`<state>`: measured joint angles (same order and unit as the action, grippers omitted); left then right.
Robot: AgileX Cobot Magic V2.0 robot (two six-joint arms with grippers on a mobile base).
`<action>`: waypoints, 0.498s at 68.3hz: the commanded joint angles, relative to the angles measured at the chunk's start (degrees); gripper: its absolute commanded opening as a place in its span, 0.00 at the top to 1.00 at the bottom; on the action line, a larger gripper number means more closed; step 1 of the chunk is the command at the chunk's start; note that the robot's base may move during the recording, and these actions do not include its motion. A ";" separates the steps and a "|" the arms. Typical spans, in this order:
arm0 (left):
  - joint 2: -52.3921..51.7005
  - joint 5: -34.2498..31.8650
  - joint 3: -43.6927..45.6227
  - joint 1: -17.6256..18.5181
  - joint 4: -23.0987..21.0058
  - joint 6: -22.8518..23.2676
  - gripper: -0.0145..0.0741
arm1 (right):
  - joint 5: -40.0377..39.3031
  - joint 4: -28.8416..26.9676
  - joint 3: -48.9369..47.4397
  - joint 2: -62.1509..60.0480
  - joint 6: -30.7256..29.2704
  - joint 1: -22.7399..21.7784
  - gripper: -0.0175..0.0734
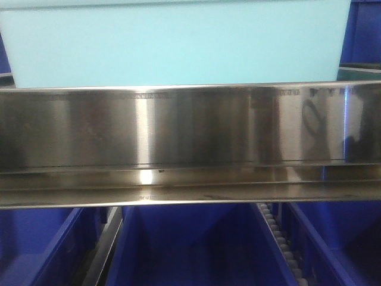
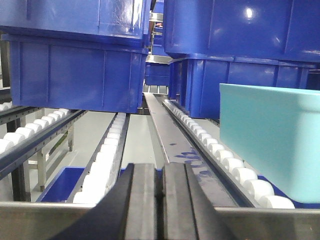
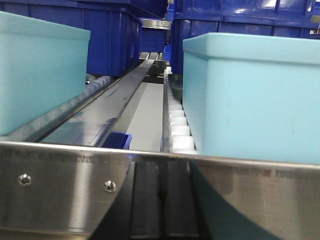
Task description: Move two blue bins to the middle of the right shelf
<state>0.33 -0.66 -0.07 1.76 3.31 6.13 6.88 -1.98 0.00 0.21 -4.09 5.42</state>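
A light blue bin stands on the shelf right above a steel front rail. In the right wrist view two light blue bins, one left and one right, sit at the shelf front on roller tracks. My right gripper is shut and empty, low in front of the rail, between the two bins. My left gripper is also shut and empty at the shelf edge, with a light blue bin to its right. Dark blue bins stand farther back.
White roller tracks and a flat steel divider run back into the shelf. Dark blue bins fill the level below the rail. More dark blue bins are stacked at the rear.
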 commanded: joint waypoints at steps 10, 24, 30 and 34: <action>-0.33 -0.97 0.07 -0.06 -0.12 -0.02 0.96 | -0.90 -0.17 0.00 -0.21 -0.19 -0.21 0.99; -0.33 -1.94 0.07 -0.06 -0.12 -0.02 0.96 | -3.05 -0.17 0.00 -0.21 -0.19 -0.21 0.99; -0.33 -4.63 0.07 -0.06 -0.12 -0.02 0.96 | -6.41 -0.17 0.00 -0.21 -0.19 -0.21 0.99; -0.33 -4.20 0.62 -0.06 -0.12 -0.02 0.96 | -9.70 -0.17 0.00 -0.21 -0.19 -0.21 0.99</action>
<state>0.29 -3.23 -0.07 1.76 3.31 6.13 2.61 -1.98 0.00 0.21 -4.09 5.42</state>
